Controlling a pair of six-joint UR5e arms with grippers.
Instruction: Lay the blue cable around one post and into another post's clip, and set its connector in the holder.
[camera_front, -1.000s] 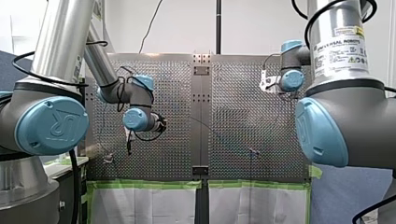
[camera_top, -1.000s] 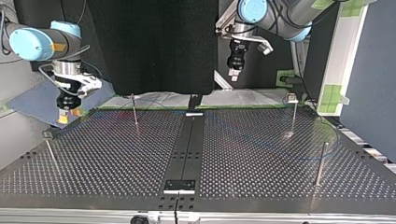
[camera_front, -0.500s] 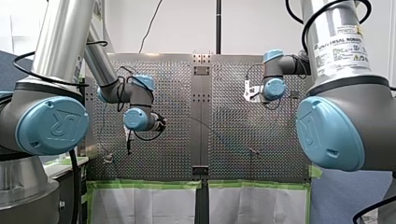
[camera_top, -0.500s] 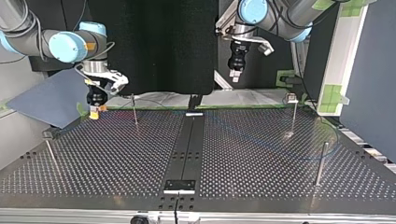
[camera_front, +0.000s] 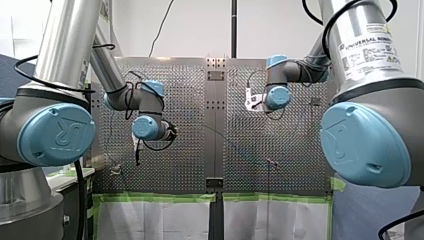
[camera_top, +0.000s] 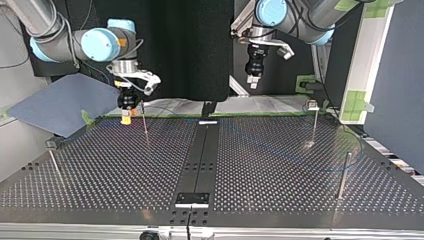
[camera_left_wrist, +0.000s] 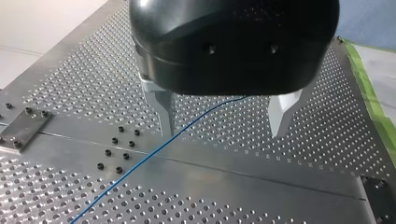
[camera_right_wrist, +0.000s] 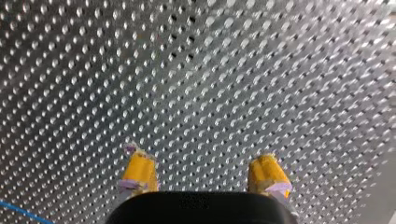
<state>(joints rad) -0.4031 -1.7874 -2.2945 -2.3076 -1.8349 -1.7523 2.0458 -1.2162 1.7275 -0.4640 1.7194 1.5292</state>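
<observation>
Above the blue cable my left tool hangs spread; my right tool spread too

We are looking at a robotics lab: an industrial left arm and right arm are standing at a perforated metal table, thin posts are sticking up, green tape is edging it, bare white wall behind.

The table is shiny metal, my left gripper glossy black plastic, with matt yellow pads on my right gripper.
</observation>
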